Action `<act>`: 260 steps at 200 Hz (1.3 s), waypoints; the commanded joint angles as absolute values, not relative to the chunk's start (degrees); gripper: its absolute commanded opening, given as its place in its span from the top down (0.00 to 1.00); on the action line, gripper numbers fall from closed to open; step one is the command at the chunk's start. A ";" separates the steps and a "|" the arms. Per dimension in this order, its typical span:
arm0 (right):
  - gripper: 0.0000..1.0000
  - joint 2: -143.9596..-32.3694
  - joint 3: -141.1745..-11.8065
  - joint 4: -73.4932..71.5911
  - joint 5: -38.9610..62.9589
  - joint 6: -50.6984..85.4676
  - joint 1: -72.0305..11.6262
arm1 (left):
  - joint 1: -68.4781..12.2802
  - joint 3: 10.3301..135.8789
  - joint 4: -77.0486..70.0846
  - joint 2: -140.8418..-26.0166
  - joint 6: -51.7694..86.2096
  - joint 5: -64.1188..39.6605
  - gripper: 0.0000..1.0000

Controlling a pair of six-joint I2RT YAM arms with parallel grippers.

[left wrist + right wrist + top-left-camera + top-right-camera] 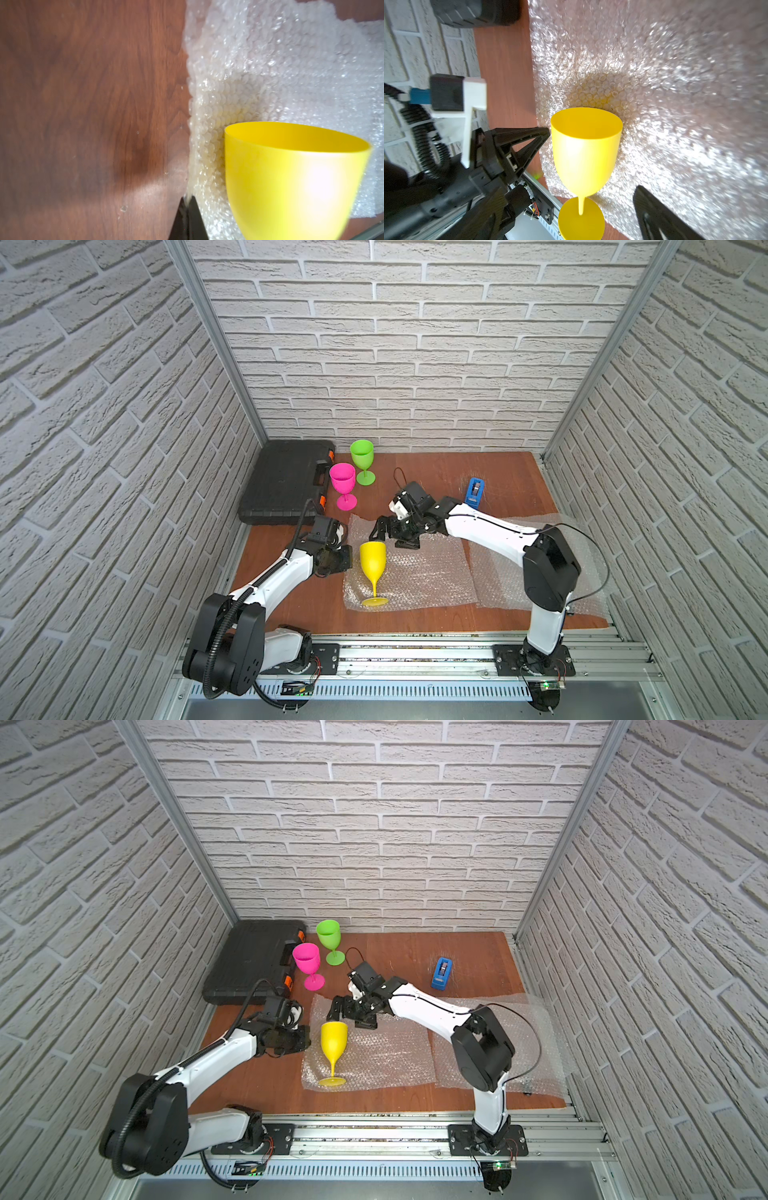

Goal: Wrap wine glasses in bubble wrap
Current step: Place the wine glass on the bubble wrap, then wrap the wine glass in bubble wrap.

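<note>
A yellow wine glass [372, 562] [333, 1040] [585, 153] lies on its side on a sheet of bubble wrap [419, 576] [382, 1056], close to the sheet's left edge. My left gripper [348, 561] [308, 1038] [188, 202] is shut on that edge of the bubble wrap [239, 62], right beside the glass's bowl [291, 182]. My right gripper [388, 537] [349, 1019] hovers open just behind and above the yellow rim; both of its fingers [656, 214] show in its wrist view. The pink wine glass [343, 481] and the green wine glass [362, 456] stand bare at the back left.
A black tool case [286, 481] lies at the back left beside the pink glass. A blue tape dispenser [473, 491] sits at the back right. A second bubble wrap sheet [507, 568] lies under the right arm, overlapping the first.
</note>
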State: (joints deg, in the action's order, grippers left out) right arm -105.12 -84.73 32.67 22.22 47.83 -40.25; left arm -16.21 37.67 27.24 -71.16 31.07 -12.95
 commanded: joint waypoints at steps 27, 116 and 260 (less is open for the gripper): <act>0.56 -103.59 -73.11 35.63 21.34 43.14 -36.58 | -18.23 42.62 32.46 -69.25 30.83 -11.97 1.00; 0.84 -109.60 -71.63 26.43 28.64 46.91 -36.66 | -26.81 51.77 34.08 -71.51 35.69 -11.73 1.00; 0.89 -106.89 -67.62 24.16 28.42 47.75 -34.76 | -38.88 59.06 19.94 -91.38 42.63 -16.39 1.00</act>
State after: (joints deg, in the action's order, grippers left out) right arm -110.13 -69.08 25.30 28.18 47.81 -35.92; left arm -38.06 58.00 21.63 -89.49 42.11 -15.92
